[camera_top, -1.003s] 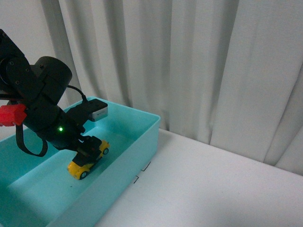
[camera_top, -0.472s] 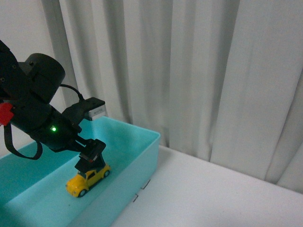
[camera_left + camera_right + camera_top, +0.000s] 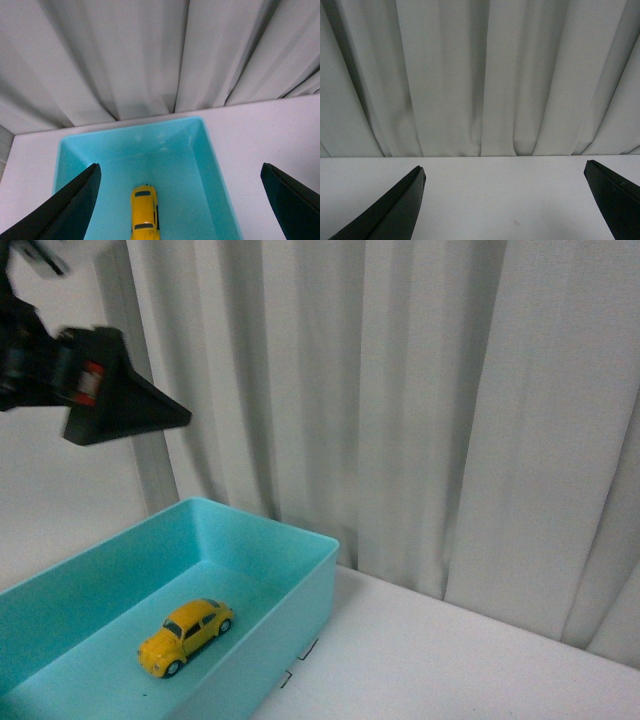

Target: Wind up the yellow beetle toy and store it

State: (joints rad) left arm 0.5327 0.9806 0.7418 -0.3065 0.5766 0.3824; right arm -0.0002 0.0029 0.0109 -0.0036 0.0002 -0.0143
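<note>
The yellow beetle toy rests on its wheels on the floor of a turquoise bin, untouched. From the left wrist view the same toy lies well below, between the spread black fingers. My left gripper is open and empty, raised high above the bin; in the front view only a black finger of it shows at the upper left. My right gripper is open and empty over bare white table, out of the front view.
The turquoise bin stands at the table's left, close to pleated white curtains along the back. White tabletop stretches to the bin's right. Small black corner marks sit on the table beside the bin's wall.
My left gripper has let go of the toy and risen from the bin floor to well above it. The toy now stands free in the bin.
</note>
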